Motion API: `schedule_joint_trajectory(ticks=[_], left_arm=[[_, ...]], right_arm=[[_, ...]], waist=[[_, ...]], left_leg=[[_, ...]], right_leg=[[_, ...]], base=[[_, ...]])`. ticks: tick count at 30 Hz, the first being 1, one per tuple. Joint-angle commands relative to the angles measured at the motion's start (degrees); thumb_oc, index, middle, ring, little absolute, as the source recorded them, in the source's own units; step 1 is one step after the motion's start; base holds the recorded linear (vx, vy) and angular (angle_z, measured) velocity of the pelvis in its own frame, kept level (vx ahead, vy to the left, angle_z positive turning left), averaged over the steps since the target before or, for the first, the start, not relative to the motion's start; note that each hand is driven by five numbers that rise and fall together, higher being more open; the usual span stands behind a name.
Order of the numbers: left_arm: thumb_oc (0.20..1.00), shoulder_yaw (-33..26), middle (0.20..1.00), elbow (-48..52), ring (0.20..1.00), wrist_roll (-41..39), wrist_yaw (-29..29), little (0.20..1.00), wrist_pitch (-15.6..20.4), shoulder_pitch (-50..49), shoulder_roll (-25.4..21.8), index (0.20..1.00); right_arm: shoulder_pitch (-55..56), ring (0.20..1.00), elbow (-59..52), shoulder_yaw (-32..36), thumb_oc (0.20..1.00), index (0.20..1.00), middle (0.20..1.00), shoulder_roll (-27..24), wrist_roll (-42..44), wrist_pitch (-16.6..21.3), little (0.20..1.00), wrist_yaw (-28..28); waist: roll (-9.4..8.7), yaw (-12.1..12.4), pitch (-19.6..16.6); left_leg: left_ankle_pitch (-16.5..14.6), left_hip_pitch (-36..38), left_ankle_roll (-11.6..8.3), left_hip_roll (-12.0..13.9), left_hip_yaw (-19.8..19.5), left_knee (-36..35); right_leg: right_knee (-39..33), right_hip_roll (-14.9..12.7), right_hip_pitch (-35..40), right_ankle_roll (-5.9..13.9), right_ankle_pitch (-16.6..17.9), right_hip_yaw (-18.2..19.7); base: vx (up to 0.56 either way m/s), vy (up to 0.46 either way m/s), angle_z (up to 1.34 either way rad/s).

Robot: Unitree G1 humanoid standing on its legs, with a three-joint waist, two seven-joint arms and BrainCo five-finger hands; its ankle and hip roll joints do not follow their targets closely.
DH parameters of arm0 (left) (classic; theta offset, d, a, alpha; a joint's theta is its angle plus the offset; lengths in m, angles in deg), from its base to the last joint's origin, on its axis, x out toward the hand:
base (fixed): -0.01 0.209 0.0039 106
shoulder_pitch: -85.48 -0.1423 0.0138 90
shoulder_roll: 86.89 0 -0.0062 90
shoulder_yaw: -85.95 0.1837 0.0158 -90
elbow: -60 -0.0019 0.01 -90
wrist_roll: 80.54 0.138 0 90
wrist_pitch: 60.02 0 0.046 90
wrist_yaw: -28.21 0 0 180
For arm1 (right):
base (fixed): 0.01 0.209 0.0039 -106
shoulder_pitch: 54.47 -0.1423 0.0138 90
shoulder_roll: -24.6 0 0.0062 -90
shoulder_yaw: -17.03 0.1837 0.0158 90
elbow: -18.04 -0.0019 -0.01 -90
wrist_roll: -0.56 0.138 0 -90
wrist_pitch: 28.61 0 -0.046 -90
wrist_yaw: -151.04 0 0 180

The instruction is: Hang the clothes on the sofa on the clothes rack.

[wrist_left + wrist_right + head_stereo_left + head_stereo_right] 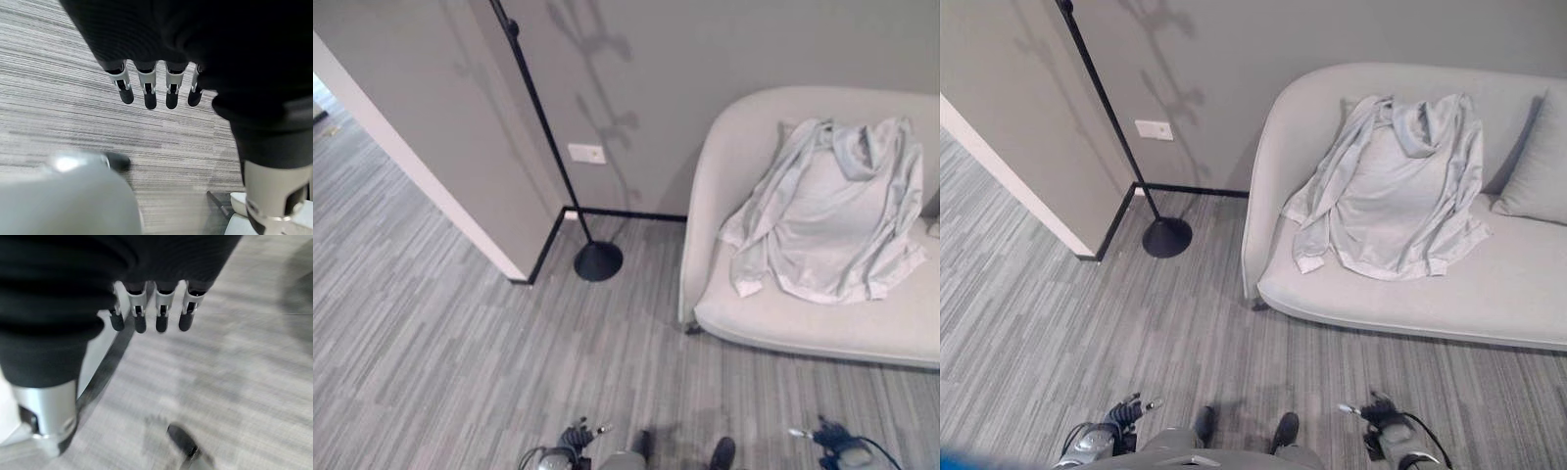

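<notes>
Left to right. Far left: a grey partition wall (440,147) juts out onto the striped grey carpet (440,333), with black skirting along its base.

Just right of its corner stands the clothes rack (548,137), a thin black pole leaning slightly, on a round black base (598,261) that sits on the carpet close to the skirting. Nothing hangs on the part of the pole I can see; its top is cut off. A white wall socket (586,154) sits on the back wall just right of the pole.

Further right is the pale sofa (1410,304), backed against the wall, its left arm well apart from the rack base. The task garment, a light grey hooded top (1391,196), lies spread on the sofa: upper part draped up the backrest, hem on the seat, one sleeve trailing toward the sofa's left arm. A grey cushion (1533,166) sits just right of it, against the backrest.

Both hands hang low over the carpet, well short of the sofa. Left hand (146,85): fingers straight and relaxed, pointing at the floor, holding nothing. Right hand (156,308): same, fingers extended and empty.
</notes>
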Motion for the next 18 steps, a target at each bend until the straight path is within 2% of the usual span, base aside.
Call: schedule_joint_trajectory(ticks=[1, 5, 7, 9, 11, 14, 15, 16, 18], left_arm=[[1.000, 0.0, 1.000, -3.6, 1.000, 2.0, 0.8, 1.000, -0.1, 2.0, -1.3, 1.000], [1.000, -0.2, 1.000, -5.0, 1.000, 4.7, 1.4, 1.000, -0.7, 0.1, -1.6, 1.000], [1.000, -0.2, 1.000, -4.7, 1.000, 5.0, 1.3, 1.000, -0.9, 0.1, -2.6, 1.000], [1.000, 0.0, 1.000, -4.7, 1.000, 5.8, 1.1, 1.000, -1.0, 0.5, -3.2, 1.000], [1.000, 0.0, 1.000, -4.6, 1.000, 5.9, 1.1, 1.000, -1.0, 0.6, -3.7, 1.000], [1.000, 0.3, 1.000, -4.3, 1.000, 6.2, 1.0, 1.000, -0.9, 0.9, -4.1, 1.000], [1.000, 0.3, 1.000, -4.3, 1.000, 6.2, 1.0, 1.000, -0.9, 0.9, -4.1, 1.000], [1.000, 0.7, 1.000, -4.1, 1.000, 6.5, 0.8, 1.000, -0.9, 1.1, -4.2, 1.000], [1.000, 0.8, 1.000, -4.2, 1.000, 7.1, 0.7, 1.000, -1.0, 1.2, -4.6, 1.000]], right_arm=[[-2.9, 1.000, 0.0, 0.0, 1.000, 1.000, 1.000, 2.0, 0.9, 0.5, 1.000, -0.1], [-2.4, 1.000, -0.6, -0.1, 1.000, 1.000, 1.000, 3.2, 0.5, 0.6, 1.000, -0.5], [-3.2, 1.000, -1.6, -0.9, 1.000, 1.000, 1.000, 4.1, 0.4, 0.7, 1.000, -0.6], [-3.8, 1.000, -2.2, -1.5, 1.000, 1.000, 1.000, 4.8, 0.1, 0.6, 1.000, -0.8], [-3.5, 1.000, -2.8, -1.9, 1.000, 1.000, 1.000, 5.3, -0.4, 0.6, 1.000, -1.0], [-3.5, 1.000, -3.2, -1.6, 1.000, 1.000, 1.000, 5.8, -0.5, 0.3, 1.000, -1.1], [-3.5, 1.000, -3.2, -1.6, 1.000, 1.000, 1.000, 5.8, -0.5, 0.3, 1.000, -1.0], [-4.0, 1.000, -3.4, -1.9, 1.000, 1.000, 1.000, 6.2, -0.7, 0.2, 1.000, -0.9], [-4.5, 1.000, -4.2, -2.7, 1.000, 1.000, 1.000, 6.8, -1.2, 0.0, 1.000, -1.0]], waist=[[1.56, 1.9, -0.6], [1.13, 0.9, -1.2], [0.73, 0.7, 0.3], [0.54, 0.7, 1.0], [0.42, 0.8, 1.0], [0.65, 0.8, 0.7], [0.68, 0.8, 0.7], [0.77, 1.2, 0.5], [0.25, 1.7, 0.1]], left_leg=[[3.1, 1.9, 0.86, -3.0, 1.2, -5.2], [2.6, 3.8, 1.74, -3.6, 2.8, -5.6], [2.5, 4.0, 2.03, -2.9, 3.3, -5.0], [2.3, 4.6, 1.87, -2.1, 3.0, -5.0], [2.0, 5.6, 1.54, -1.1, 2.4, -5.4], [1.5, 5.5, 0.83, 0.9, 1.8, -5.4], [1.4, 5.6, 0.82, 1.0, 1.9, -5.4], [0.8, 5.3, 0.32, 2.5, 1.6, -5.2], [0.0, 6.0, -0.64, 4.7, 1.3, -5.5]], right_leg=[[1.1, -2.6, 0.2, 6.25, -1.0, 2.6], [1.2, -2.2, 1.8, 5.41, -0.9, 2.6], [8.7, -2.9, -0.9, 4.86, -2.5, 3.2], [12.8, -4.1, -2.5, 5.96, -2.6, 3.0], [13.1, -6.1, -2.2, 6.24, -2.0, 3.2], [11.4, -10.0, -2.7, 6.59, 1.1, 5.8], [11.3, -9.9, -2.6, 6.59, 1.1, 5.9], [9.0, -13.1, -2.8, 7.66, 4.5, 6.8], [5.1, -16.2, -3.1, 9.62, 9.1, 7.7]], base=[[0.05, 0.035, -0.03], [0.10, 0.047, -0.04], [-0.02, 0.041, -0.08], [0.00, -0.022, -0.12], [0.07, -0.092, -0.11], [0.06, -0.120, 0.11], [0.08, -0.206, 0.16], [0.08, -0.231, 0.17], [0.14, -0.342, 0.08]])
